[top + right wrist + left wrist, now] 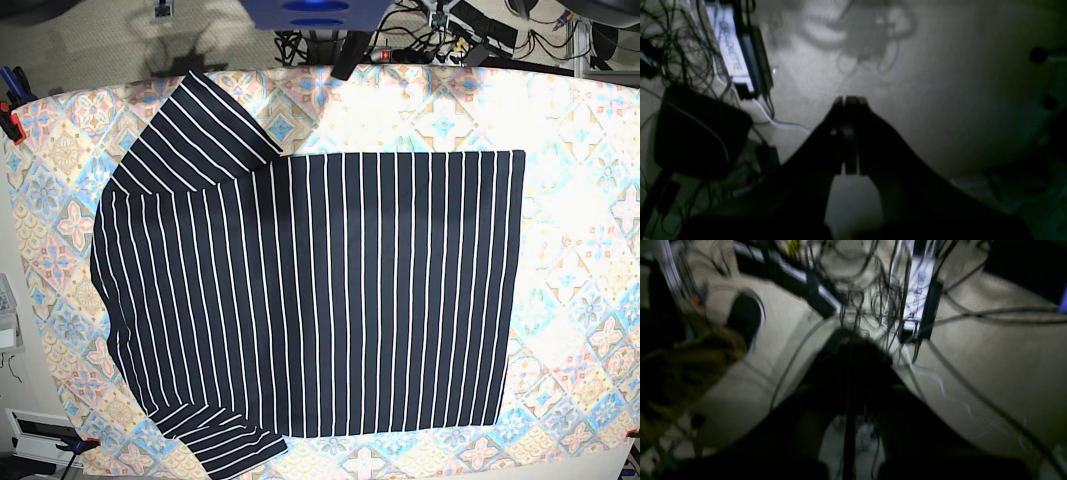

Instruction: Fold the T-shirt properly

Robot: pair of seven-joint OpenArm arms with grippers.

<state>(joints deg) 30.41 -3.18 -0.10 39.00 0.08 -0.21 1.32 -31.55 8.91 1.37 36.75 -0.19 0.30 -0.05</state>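
Dark, near-black left gripper (848,350), two broad fingers tapering from wide bases to a narrow blurred tip. Same dark, wedge-shaped build on the right gripper (850,100), flat squared tips, small round screw just below.

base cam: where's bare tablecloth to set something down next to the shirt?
The widest bare tablecloth is the strip between the T-shirt hem and the table's right edge. A second patch lies along the top edge, above the shirt body, right of the upper sleeve. The left and bottom margins are thin, crowded by both sleeves.

left tool (848,350) blurred, dark
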